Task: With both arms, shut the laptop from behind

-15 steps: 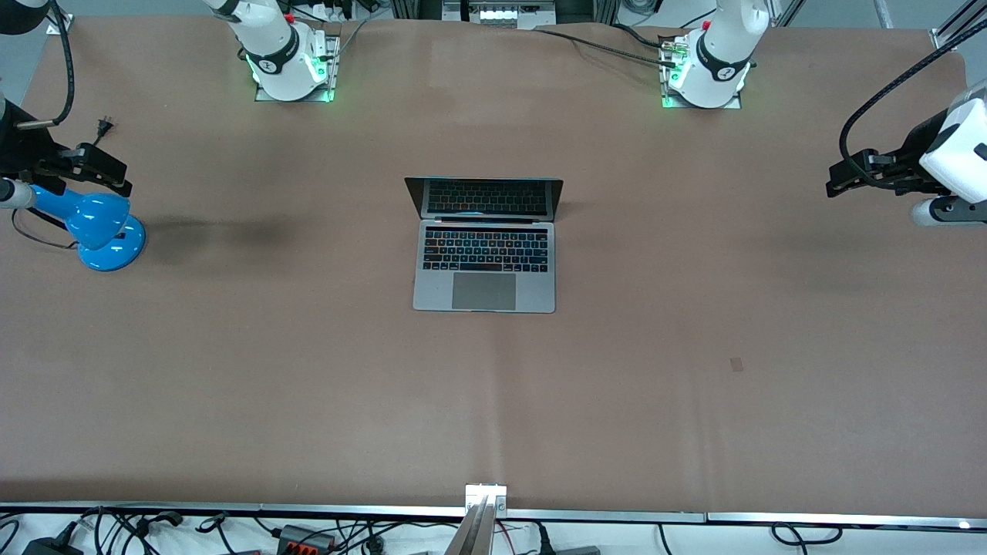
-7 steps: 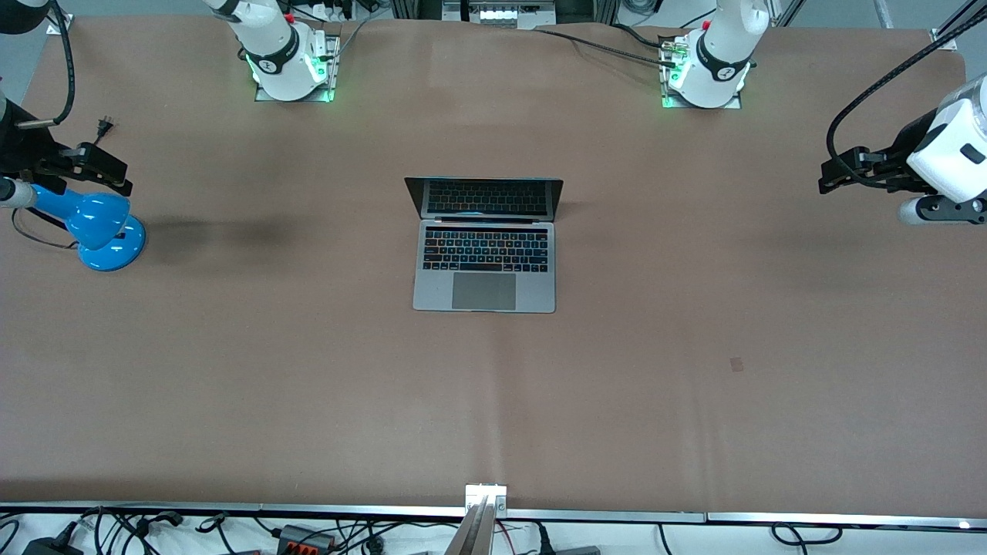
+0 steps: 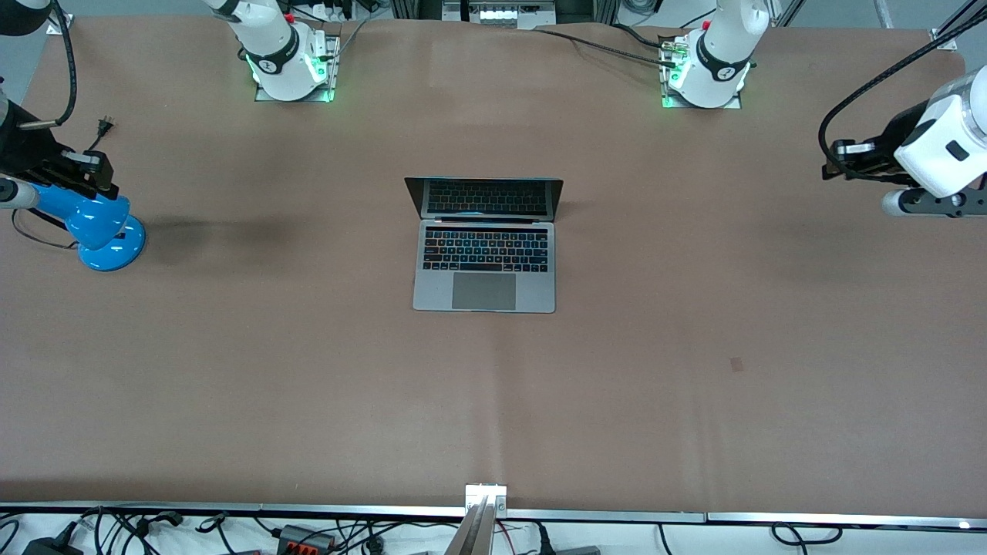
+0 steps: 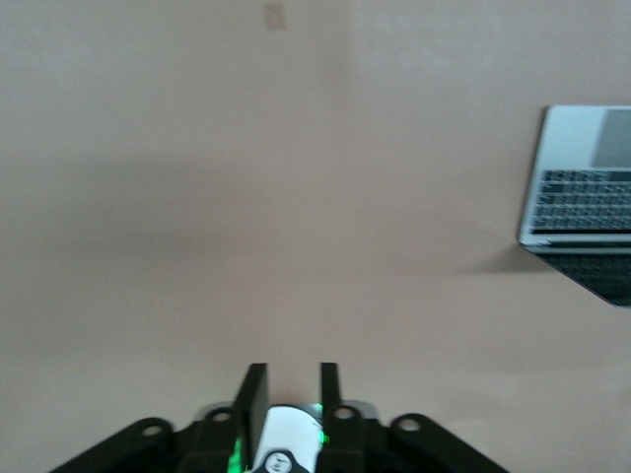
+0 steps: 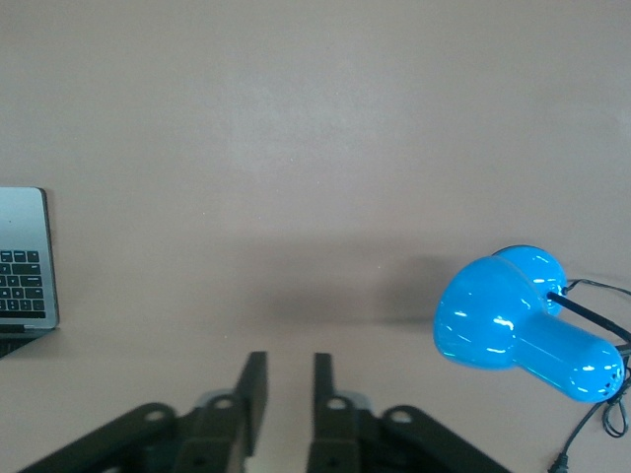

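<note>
The silver-grey laptop (image 3: pixel 484 254) stands open in the middle of the brown table, its dark screen upright and facing the front camera. My left gripper (image 3: pixel 831 163) hangs in the air over the left arm's end of the table, well clear of the laptop. In the left wrist view it (image 4: pixel 293 379) is open and empty, with the laptop (image 4: pixel 587 202) at the picture's edge. My right gripper (image 3: pixel 104 181) hangs over the blue lamp at the right arm's end. In the right wrist view it (image 5: pixel 286 370) is open and empty, with a corner of the laptop (image 5: pixel 22 261) showing.
A blue desk lamp (image 3: pixel 96 223) stands on the table at the right arm's end, also in the right wrist view (image 5: pixel 523 330), with its cord and plug (image 3: pixel 104 123) beside it. A small dark mark (image 3: pixel 736 364) lies on the table nearer the front camera.
The left arm's hand has turned and shifted a little toward the robots' bases. The right gripper has stayed in place over the lamp. The laptop has not moved.
</note>
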`<state>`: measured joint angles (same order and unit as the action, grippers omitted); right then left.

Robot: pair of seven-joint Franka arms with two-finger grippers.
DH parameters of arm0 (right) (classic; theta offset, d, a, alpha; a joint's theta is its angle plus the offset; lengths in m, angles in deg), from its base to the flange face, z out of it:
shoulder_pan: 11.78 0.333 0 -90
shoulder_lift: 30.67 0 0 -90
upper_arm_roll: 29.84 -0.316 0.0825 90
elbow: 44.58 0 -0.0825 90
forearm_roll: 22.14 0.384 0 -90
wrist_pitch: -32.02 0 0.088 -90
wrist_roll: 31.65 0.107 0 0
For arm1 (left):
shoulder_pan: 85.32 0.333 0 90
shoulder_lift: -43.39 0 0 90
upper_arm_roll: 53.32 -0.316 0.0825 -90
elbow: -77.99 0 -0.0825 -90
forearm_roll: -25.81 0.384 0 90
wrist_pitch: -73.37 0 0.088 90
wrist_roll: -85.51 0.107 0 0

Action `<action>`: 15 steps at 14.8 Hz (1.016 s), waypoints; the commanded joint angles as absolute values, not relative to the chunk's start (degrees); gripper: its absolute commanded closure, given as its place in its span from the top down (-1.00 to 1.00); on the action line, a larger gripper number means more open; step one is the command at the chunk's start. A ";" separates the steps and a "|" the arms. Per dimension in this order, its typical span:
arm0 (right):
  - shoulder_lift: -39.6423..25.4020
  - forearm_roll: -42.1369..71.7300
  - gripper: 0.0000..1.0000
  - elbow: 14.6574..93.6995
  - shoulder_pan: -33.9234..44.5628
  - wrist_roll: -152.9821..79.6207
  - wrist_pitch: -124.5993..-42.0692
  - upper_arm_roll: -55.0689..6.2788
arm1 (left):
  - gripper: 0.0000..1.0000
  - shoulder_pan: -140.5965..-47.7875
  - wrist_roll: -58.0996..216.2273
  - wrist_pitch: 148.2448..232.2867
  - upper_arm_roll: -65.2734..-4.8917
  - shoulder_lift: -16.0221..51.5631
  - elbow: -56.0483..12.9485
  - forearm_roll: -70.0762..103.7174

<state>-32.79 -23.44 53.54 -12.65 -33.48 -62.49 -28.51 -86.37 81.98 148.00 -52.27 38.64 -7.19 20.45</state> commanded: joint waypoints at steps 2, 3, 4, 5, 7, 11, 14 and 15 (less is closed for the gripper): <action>-34.28 -23.46 -1.00 54.65 -13.36 -34.11 -61.33 -29.32 | -1.00 -86.46 81.91 145.70 -52.53 38.82 -6.48 15.01; -34.19 -23.46 -1.00 54.39 -13.36 -34.02 -60.19 -29.40 | -1.00 -86.55 82.09 145.00 -52.18 38.82 -6.48 14.74; -34.10 -23.37 -1.00 54.38 -13.27 -33.85 -59.48 -29.40 | -0.99 -86.72 82.00 144.48 -51.83 38.82 -6.56 13.96; -34.10 -23.37 -1.00 54.38 -12.92 -33.50 -59.38 -29.67 | -0.99 -86.72 82.00 143.86 -51.65 38.56 -7.00 11.69; -33.93 -23.28 -1.00 54.47 -12.40 -33.23 -59.12 -29.76 | -0.99 -86.72 81.82 141.67 -51.74 36.55 -7.70 4.58; -32.17 -23.10 -1.00 54.82 -8.54 -33.14 -56.49 -29.76 | -0.97 -86.81 81.82 141.04 -49.91 33.47 -11.21 -3.97; -31.38 -16.72 -1.00 57.97 -6.95 -32.88 -56.22 -29.76 | -0.97 -86.81 81.74 143.83 -44.90 31.97 -14.45 -4.42; -31.29 -14.60 -1.00 59.73 -6.86 -32.71 -57.00 -29.76 | -0.97 -86.72 81.82 146.99 -42.53 31.97 -17.69 -5.12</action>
